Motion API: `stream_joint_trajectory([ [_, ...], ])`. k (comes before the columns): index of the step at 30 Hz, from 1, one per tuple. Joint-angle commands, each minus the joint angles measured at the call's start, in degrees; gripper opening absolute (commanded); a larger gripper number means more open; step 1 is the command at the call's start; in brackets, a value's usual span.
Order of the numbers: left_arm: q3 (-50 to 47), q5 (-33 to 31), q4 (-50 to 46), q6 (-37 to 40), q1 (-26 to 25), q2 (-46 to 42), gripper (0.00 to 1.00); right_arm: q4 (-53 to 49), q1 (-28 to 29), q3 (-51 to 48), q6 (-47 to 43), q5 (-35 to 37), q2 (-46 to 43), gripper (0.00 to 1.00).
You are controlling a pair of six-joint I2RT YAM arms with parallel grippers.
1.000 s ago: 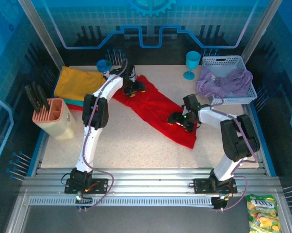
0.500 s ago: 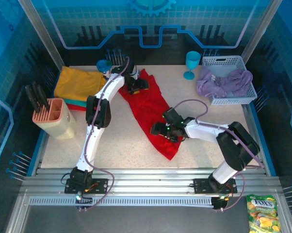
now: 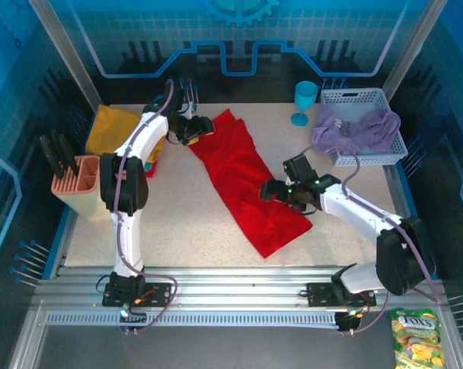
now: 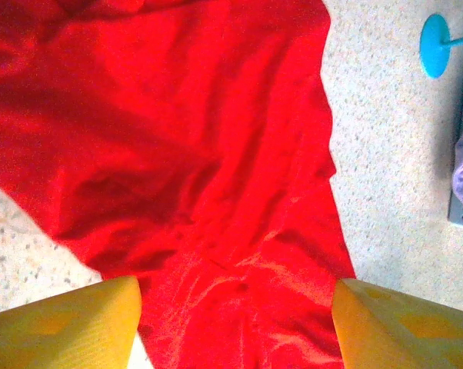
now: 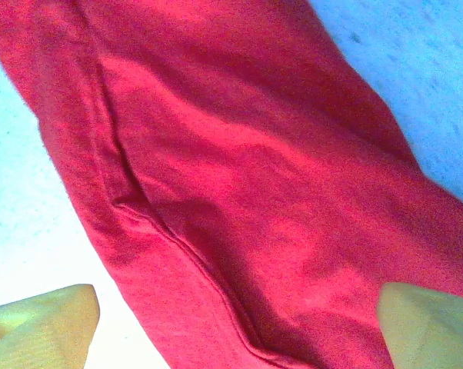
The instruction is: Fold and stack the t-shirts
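Bright red cloth t-shirt (image 3: 243, 181) lies diagonally across speckled table (image 3: 178, 223).
Left gripper (image 3: 196, 127) over its far end, right gripper (image 3: 271, 190) over its right edge; both fingers apart.

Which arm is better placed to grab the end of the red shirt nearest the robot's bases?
Probably the right. The right gripper, open, is over the right edge of the red shirt, not far from that near end. The left gripper, also open, is at the shirt's far end, a whole shirt length away.
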Motion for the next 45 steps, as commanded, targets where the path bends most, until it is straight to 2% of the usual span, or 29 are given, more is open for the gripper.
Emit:
stream_joint_trajectory([
  [1, -6.33, -0.82, 4.63, -2.81, 0.41, 0.02, 0.67, -1.67, -1.38, 2.69, -9.13, -4.41, 2.97, 0.93],
  [5, -11.65, 0.24, 11.77, -4.88, 3.05, 0.85, 0.62, -3.81, -4.33, 0.90, -10.10, -3.03, 3.06, 0.92],
  [8, -12.07, 1.62, 14.34, -5.38, 5.11, 2.71, 0.57, -6.61, -8.89, -1.31, -9.69, -3.92, 2.19, 0.90],
  [16, -12.20, 3.04, 20.55, -6.23, 7.66, 5.73, 0.50, -10.62, -15.97, -10.01, -9.33, -3.76, -4.15, 0.87],
  [23, -8.53, 2.63, 22.75, -8.87, 7.70, 9.80, 0.38, -8.52, -20.38, -15.02, -9.14, -6.00, -6.01, 0.77],
  [31, -3.40, 1.33, 21.97, -9.26, 7.46, 13.96, 0.32, -0.75, -21.96, -17.76, -9.24, -12.89, -3.50, 0.64],
  [36, 2.81, 0.50, 18.98, -8.65, 7.44, 16.69, 0.23, 1.76, -22.08, -17.60, -9.41, -13.25, -1.34, 0.44],
  [38, 6.23, 0.50, 17.22, -8.47, 7.44, 18.43, 0.18, 1.47, -22.23, -17.32, -9.37, -12.83, -1.18, 0.27],
  [41, 11.05, 0.49, 15.19, -8.61, 7.35, 20.89, 0.15, 0.62, -22.43, -17.17, -9.57, -12.33, -1.10, 0.11],
  [45, 16.17, 0.14, 13.20, -8.64, 7.36, 23.07, 0.13, -1.49, -22.67, -16.85, -9.61, -10.82, -1.21, 0.04],
])
